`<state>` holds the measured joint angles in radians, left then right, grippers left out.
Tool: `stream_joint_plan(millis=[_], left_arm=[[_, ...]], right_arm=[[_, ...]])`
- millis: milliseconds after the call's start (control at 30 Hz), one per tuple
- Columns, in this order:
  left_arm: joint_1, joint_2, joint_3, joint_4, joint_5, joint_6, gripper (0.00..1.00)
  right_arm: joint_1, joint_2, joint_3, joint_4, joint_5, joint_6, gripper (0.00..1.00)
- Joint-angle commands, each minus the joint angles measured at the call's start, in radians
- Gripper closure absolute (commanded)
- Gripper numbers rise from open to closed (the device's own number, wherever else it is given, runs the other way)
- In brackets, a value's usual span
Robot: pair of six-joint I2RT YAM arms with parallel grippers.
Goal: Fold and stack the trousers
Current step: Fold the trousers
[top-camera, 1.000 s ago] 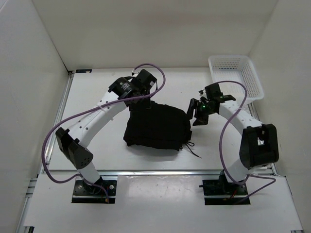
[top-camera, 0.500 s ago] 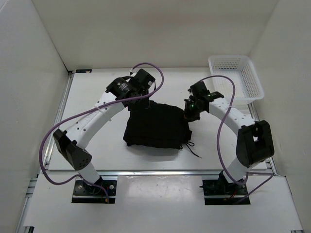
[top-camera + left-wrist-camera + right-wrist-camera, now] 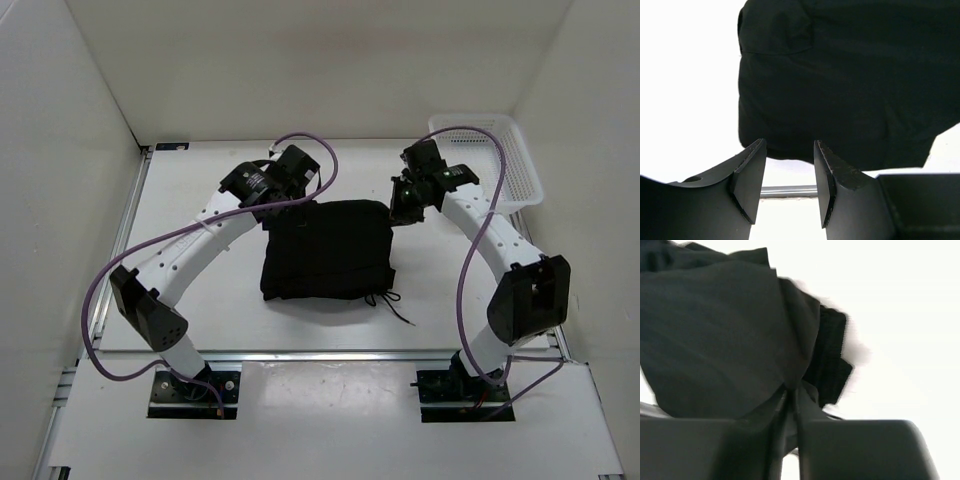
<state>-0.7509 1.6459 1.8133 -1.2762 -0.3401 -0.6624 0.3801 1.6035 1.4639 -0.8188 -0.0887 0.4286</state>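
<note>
The black trousers (image 3: pixel 328 252) lie folded into a thick, roughly square bundle in the middle of the table, with a thin drawstring (image 3: pixel 396 306) trailing from the near right corner. My right gripper (image 3: pixel 398 212) is at the bundle's far right corner, shut on a pinch of the black cloth (image 3: pixel 715 340), which bunches right at the closed jaws (image 3: pixel 790 396). My left gripper (image 3: pixel 277 208) hovers at the far left corner. In the left wrist view its jaws (image 3: pixel 789 152) stand open with nothing between them, and the trousers (image 3: pixel 850 85) lie just beyond the fingertips.
A white mesh basket (image 3: pixel 492 152) stands at the back right corner, close behind the right arm. White walls close in the table on three sides. A metal rail (image 3: pixel 300 352) runs along the near edge.
My right gripper shut on the trousers' right edge and drew that corner toward the back; the bundle now looks squarer. The left arm barely moved.
</note>
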Motion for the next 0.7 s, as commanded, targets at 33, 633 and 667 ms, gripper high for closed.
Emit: stream_joint_plan(millis=[33, 633, 667], left_arm=[[-0.002, -0.043, -0.051, 0.032, -0.002, 0.021, 0.46], [0.081, 0.176, -0.517, 0.451, 0.162, -0.022, 0.90], [0.081, 0.199, -0.526, 0.451, 0.162, -0.022, 0.90]], right_arm=[[-0.010, 0.074, 0.019, -0.039, 0.014, -0.044, 0.69], [0.144, -0.057, -0.519, 0.413, -0.091, 0.127, 1.00], [0.157, -0.038, -0.548, 0.435, -0.080, 0.127, 1.00]])
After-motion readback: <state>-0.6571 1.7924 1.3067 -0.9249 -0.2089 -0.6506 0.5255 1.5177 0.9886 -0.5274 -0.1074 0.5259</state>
